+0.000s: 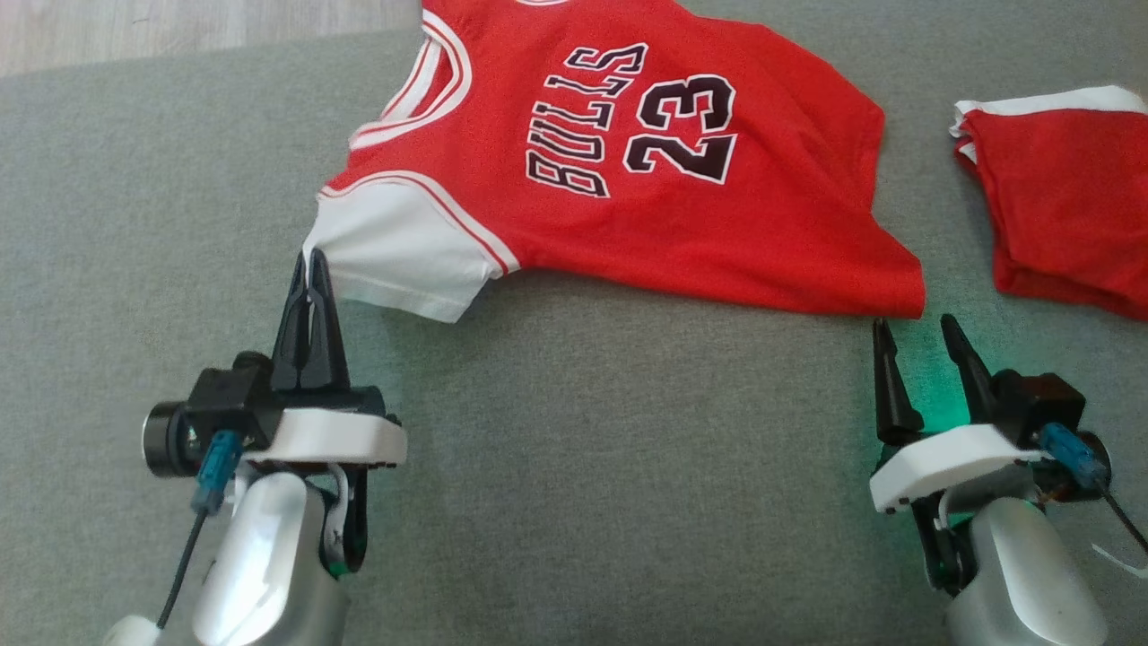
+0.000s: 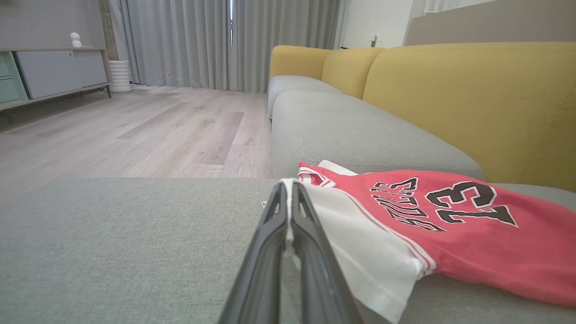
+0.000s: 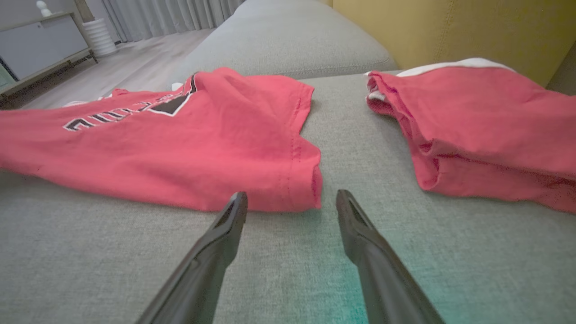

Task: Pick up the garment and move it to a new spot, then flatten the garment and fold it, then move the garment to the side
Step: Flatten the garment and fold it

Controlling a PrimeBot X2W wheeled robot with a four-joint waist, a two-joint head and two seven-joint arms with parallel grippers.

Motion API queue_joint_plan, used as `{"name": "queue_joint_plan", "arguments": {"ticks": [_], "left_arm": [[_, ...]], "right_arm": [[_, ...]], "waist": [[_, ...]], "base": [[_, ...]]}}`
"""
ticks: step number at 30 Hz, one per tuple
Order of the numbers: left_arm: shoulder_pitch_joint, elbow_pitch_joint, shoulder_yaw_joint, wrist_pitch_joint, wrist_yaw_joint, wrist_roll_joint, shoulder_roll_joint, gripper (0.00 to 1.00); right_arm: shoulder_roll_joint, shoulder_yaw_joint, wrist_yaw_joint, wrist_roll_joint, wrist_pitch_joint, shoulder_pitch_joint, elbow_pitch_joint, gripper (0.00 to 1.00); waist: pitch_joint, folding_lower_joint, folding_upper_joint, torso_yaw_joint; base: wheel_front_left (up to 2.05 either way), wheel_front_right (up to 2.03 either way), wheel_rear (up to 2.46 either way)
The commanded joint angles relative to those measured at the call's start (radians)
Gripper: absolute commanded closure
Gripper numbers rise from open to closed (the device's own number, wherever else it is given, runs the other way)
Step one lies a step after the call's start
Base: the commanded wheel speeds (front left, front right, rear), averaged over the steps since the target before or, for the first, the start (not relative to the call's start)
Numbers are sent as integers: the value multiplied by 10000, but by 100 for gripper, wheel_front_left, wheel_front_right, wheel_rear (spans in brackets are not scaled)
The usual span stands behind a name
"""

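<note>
The left gripper [image 1: 309,269] is pinched shut on the outer corner of the white sleeve [image 1: 395,256] of the red jersey [image 1: 628,224]. The jersey's body spreads ahead of this gripper and to its right across the grey cushion [image 1: 583,467]. The right gripper [image 1: 916,325] has its jaws apart and holds nothing, with its tips just short of the jersey's red hem corner. To its right, apart from the jersey, lies a folded red garment [image 1: 1067,206].
</note>
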Motion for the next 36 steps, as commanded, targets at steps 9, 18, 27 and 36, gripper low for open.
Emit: {"name": "queue_joint_plan", "arguments": {"ticks": [9, 18, 27, 36], "left_arm": [[-57, -773, 423, -94, -144, 220, 39, 100], [-138, -808, 284, -94, -256, 261, 10, 100], [-189, -845, 223, -95, -257, 277, 1, 100], [-212, -794, 82, -95, -259, 202, -1, 100]], "right_arm": [[-7, -112, 19, -500, 95, -762, 648, 0], [-7, -406, 19, -507, 223, -1444, 1679, 0], [-7, -601, 19, -461, 236, -1911, 2577, 0], [-7, -506, 19, -395, 115, -2334, 3294, 0]], "waist": [[71, 0, -1, 166], [184, 0, -1, 320], [220, 0, -1, 398], [267, 0, -1, 427]], "base": [[0, 0, 0], [0, 0, 0], [0, 0, 0], [0, 0, 0]]}}
